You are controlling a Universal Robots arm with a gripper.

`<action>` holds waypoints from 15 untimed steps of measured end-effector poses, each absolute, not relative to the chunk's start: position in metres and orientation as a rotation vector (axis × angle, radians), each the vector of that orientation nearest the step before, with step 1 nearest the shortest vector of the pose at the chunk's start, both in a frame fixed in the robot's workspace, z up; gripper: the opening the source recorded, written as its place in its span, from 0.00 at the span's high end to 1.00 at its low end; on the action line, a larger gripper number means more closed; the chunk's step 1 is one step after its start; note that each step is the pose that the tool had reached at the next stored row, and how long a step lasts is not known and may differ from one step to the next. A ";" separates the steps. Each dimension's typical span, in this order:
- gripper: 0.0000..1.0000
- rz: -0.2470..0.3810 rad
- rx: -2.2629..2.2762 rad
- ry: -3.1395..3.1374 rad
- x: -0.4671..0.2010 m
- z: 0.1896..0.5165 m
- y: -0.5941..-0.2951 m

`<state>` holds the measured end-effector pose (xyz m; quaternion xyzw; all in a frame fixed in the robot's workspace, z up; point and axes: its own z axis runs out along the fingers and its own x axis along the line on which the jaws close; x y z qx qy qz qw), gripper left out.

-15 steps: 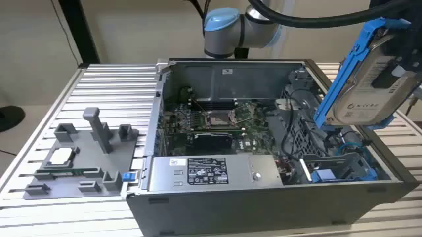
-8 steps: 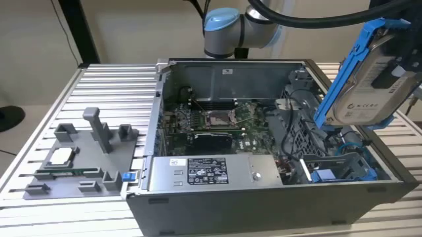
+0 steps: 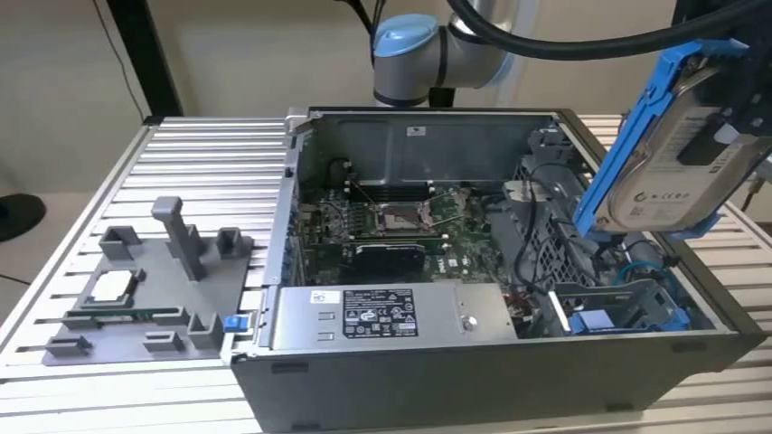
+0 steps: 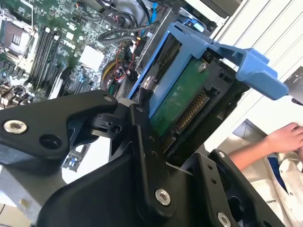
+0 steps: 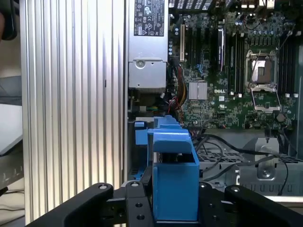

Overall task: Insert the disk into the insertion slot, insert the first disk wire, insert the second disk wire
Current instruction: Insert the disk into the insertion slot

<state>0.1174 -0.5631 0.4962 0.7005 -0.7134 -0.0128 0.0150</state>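
The disk (image 3: 663,172) is held tight by the gripper (image 5: 175,196) over the case (image 3: 483,362), not yet put in the insertion slot (image 3: 621,307).

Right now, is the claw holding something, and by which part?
Yes: the claw is shut on the disk, clamped across its blue frame near one end.

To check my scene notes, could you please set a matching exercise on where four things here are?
1 disk
2 insertion slot
3 power-supply box
4 fixture tray

A on the slatted table beside the case
B held in the air over the case
C in the case's near corner, exterior view's right
D midway along the case's near wall

Pairs: 1-B, 2-C, 3-D, 4-A
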 end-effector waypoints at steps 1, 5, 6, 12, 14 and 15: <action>1.00 -0.040 2.180 -2.220 0.118 0.495 -0.563; 1.00 -0.040 2.180 -2.220 0.120 0.492 -0.564; 1.00 -0.040 2.180 -2.220 0.120 0.491 -0.565; 1.00 -0.040 2.180 -2.220 0.123 0.488 -0.567; 1.00 -0.040 2.180 -2.220 0.124 0.487 -0.568; 1.00 -0.040 2.180 -2.220 0.125 0.486 -0.568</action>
